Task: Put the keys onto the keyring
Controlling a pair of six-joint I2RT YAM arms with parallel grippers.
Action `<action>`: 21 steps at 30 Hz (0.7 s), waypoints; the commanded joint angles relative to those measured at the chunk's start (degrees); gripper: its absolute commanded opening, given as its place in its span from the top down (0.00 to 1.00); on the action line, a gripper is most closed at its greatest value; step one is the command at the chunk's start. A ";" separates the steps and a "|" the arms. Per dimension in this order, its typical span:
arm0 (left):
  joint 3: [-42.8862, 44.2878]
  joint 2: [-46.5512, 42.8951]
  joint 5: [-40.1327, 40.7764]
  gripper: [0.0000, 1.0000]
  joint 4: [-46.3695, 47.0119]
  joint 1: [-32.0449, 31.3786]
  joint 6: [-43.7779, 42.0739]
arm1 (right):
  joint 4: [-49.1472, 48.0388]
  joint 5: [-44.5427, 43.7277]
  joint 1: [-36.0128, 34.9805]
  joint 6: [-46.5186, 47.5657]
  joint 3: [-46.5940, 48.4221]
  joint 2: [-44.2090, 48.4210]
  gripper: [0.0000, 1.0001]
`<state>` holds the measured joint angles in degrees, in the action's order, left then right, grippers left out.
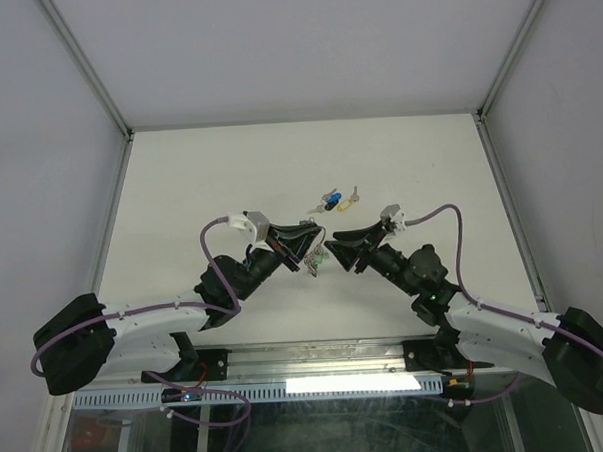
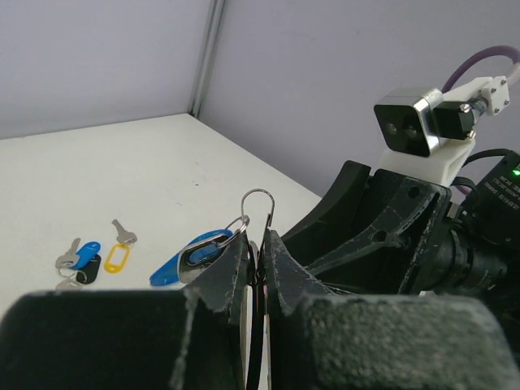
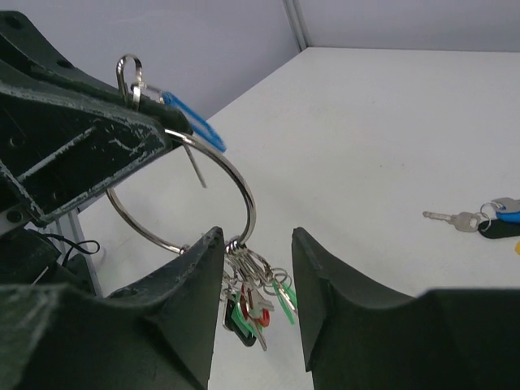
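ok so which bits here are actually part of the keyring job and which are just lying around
In the job:
- keyring, clamped in the left tool
- loose keys on the table, with blue, yellow and dark tags
- right tool, open just short of the ring's lower edge

Just there:
- green and red keys, already hanging on the ring
- table
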<state>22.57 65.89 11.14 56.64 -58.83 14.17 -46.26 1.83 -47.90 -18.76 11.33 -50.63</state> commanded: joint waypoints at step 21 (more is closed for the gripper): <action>-0.16 0.28 -1.10 1.00 11.39 -0.06 5.07 | -0.48 -1.48 0.09 8.30 9.50 -1.38 1.00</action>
<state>22.63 67.48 8.51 62.06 -58.67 17.39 -53.69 3.86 -48.10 -16.43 15.03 -57.89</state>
